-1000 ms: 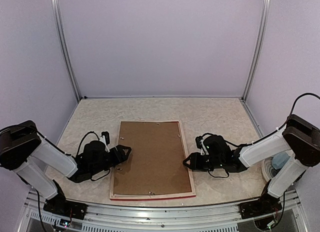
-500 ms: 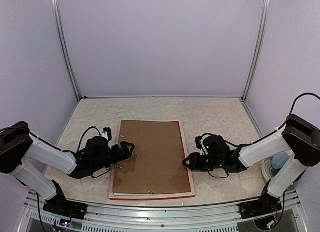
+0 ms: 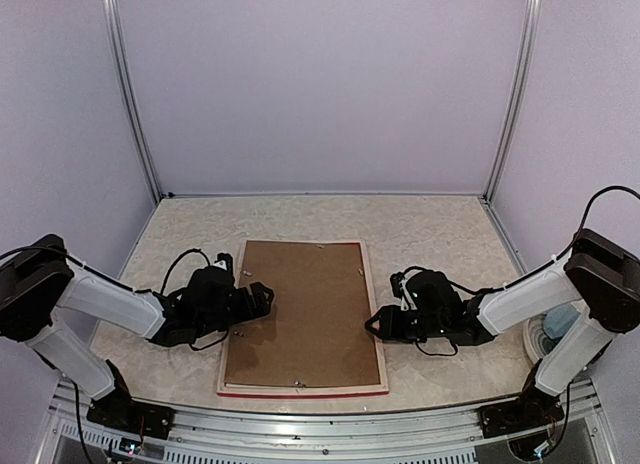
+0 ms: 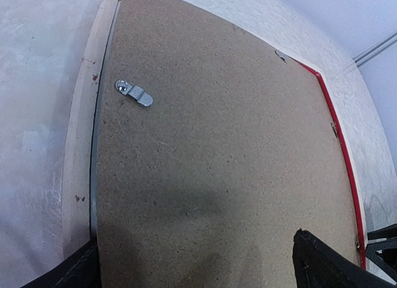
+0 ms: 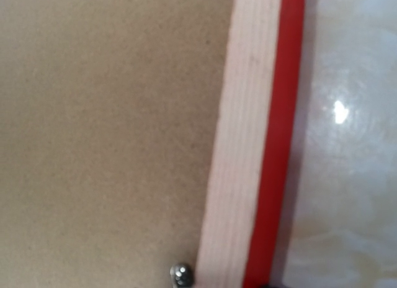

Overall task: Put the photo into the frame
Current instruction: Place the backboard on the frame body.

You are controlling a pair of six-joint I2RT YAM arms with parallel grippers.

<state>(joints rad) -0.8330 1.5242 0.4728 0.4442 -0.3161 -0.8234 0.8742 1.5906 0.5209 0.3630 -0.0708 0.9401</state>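
The frame (image 3: 381, 356) lies face down in the middle of the table, its pale wood back up and a red edge showing at the front. A brown backing board (image 3: 305, 309) fills it. The photo is hidden. My left gripper (image 3: 262, 302) is open and low over the board's left part; the left wrist view shows the board (image 4: 217, 145) between my spread fingers (image 4: 316, 263), the wood rail (image 4: 80, 145) and a metal tab (image 4: 134, 93). My right gripper (image 3: 372, 324) is at the frame's right rail (image 5: 245, 145); its jaws do not show clearly.
A small metal clip (image 5: 181, 274) sits at the board's edge by the right rail. A pale blue and white object (image 3: 556, 330) stands at the right edge behind my right arm. Walls close the table at the back and both sides.
My left gripper has moved only a little and is still over the backing board. The right arm has barely moved.
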